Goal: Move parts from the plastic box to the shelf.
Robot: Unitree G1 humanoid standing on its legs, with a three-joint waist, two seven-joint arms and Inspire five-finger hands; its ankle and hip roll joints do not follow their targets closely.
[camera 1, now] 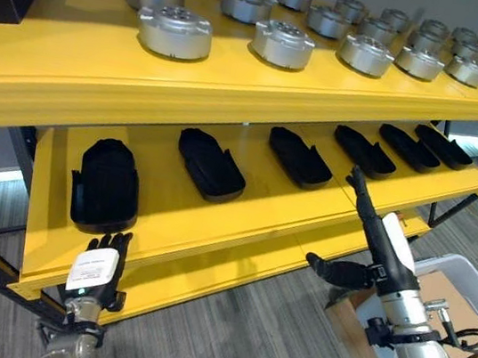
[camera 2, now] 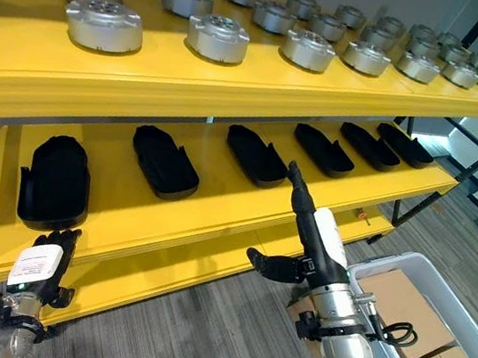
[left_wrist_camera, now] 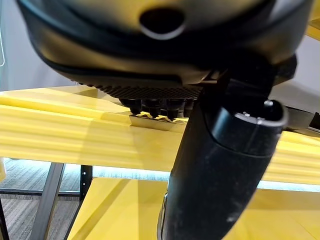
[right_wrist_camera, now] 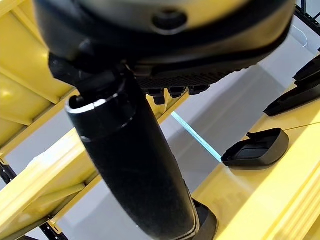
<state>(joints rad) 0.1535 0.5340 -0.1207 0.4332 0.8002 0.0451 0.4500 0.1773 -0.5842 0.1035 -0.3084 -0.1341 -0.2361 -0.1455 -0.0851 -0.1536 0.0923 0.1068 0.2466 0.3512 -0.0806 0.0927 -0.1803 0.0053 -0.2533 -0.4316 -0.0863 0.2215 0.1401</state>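
Right hand (camera 1: 379, 245) is open, fingers straight, empty, before the shelf (camera 1: 215, 220); black parts (camera 1: 211, 164) lie just beyond, the box (camera 2: 436, 303) beside its wrist. Left hand (camera 1: 97, 270) hangs open.

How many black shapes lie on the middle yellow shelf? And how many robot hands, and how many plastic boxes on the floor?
Black shapes on the middle shelf: 6
Robot hands: 2, the left hand and the right hand
Plastic boxes on the floor: 1
Total: 9
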